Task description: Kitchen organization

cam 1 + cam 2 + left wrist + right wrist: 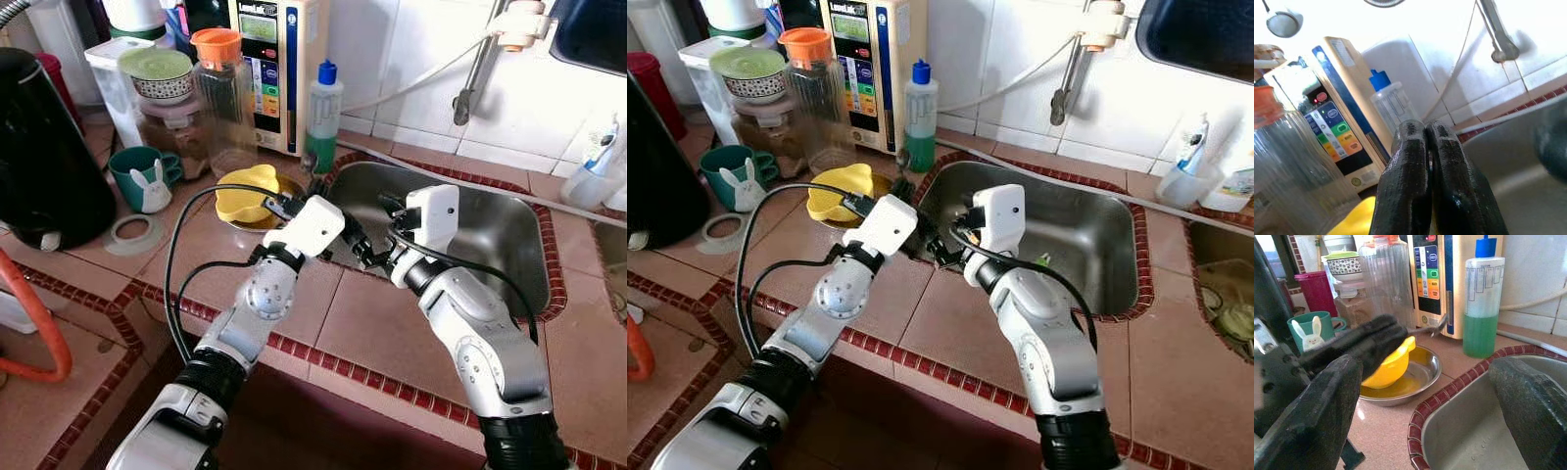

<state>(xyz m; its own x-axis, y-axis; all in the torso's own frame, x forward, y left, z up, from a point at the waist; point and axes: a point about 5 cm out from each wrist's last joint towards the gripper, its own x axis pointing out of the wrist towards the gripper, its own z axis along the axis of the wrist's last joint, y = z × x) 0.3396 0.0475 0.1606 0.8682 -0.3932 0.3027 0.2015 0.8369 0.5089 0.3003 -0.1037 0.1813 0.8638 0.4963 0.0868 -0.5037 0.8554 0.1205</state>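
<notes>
Two grippers meeting at the near-left corner of one steel sink. Left gripper fingers pressed together, holding a thin metal utensil; right gripper spread wide. One yellow bowl sitting in one metal dish, beside one green soap bottle.

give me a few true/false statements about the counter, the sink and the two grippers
1. The left gripper has its fingers pressed together. True.
2. The yellow bowl sits inside the sink. False: it rests in a shallow metal dish on the counter beside the sink.
3. The right gripper has its fingers spread apart. True.
4. The soap bottle holds red liquid. False: the liquid is green, under a blue cap.
5. The green mug with a white rabbit stands on the counter. True.
</notes>
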